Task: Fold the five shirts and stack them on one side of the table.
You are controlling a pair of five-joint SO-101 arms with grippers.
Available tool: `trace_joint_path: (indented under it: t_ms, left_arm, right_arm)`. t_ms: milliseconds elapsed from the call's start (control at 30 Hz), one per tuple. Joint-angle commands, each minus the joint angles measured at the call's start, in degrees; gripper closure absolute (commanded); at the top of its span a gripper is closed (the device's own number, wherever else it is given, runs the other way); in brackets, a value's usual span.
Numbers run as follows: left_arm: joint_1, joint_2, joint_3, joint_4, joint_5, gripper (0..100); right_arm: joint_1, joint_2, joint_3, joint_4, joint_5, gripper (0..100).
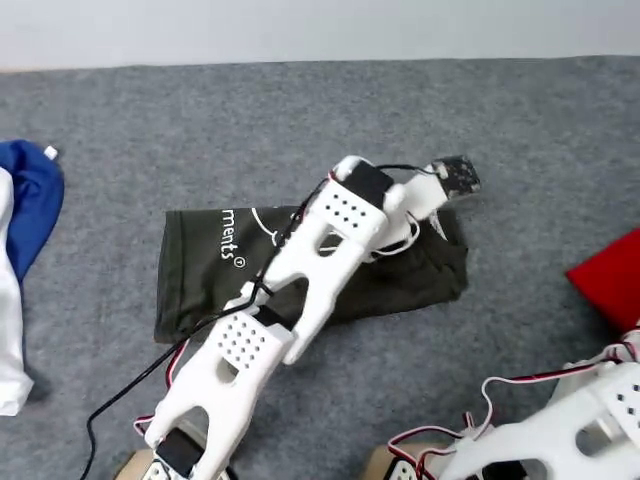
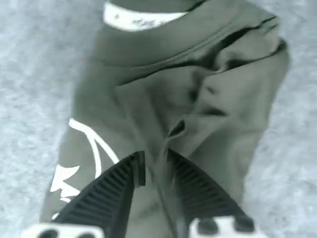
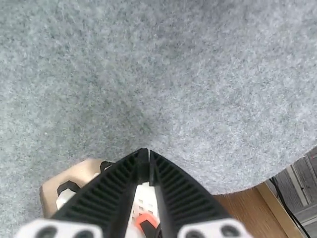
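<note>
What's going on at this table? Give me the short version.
The left gripper is at the dark green folded shirt with white print, which lies mid-table on the grey felt table cover. Its fingers are slightly apart over a crease. The right gripper sits shut over bare felt near the table's edge. Blue and white cloth lies at one side, red cloth at the other.

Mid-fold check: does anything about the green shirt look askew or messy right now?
Yes. The dark green shirt is bunched into uneven creases at the end beneath the left gripper, its layers overlapping crookedly instead of lying flat. The rest lies smooth on the grey mat.
</note>
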Motion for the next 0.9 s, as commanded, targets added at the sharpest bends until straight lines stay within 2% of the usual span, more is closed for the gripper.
trace_joint_path:
  t_ms: [0,200,367,567,700,867]
  left_arm:
    - [-1.76,-0.79,-2.15,-2.64,-1.67,92]
    - [-4.48,-0.79,-2.07,-6.24,-1.85,92]
    - [-5.45,-1.14,-2.24,-5.89,-1.85,92]
    - [-6.95,-3.96,-12.35,2.46,-1.49,92]
    - [-11.52,-12.31,-15.25,2.29,4.40,92]
    - [-17.85,-24.88,-7.16,2.29,9.41,92]
  right_arm:
    - [-0.84,-1.54,-0.70,0.04,0.35,98.7]
    - [-2.59,-1.54,-0.62,0.66,0.09,98.7]
    - [-2.59,-1.54,-0.62,0.66,0.09,98.7]
    - [-2.59,-1.63,-1.76,0.66,0.09,98.7]
    - [-2.59,-1.63,-3.16,0.57,0.09,98.6]
    - [-3.82,-1.63,-3.60,0.13,0.18,98.5]
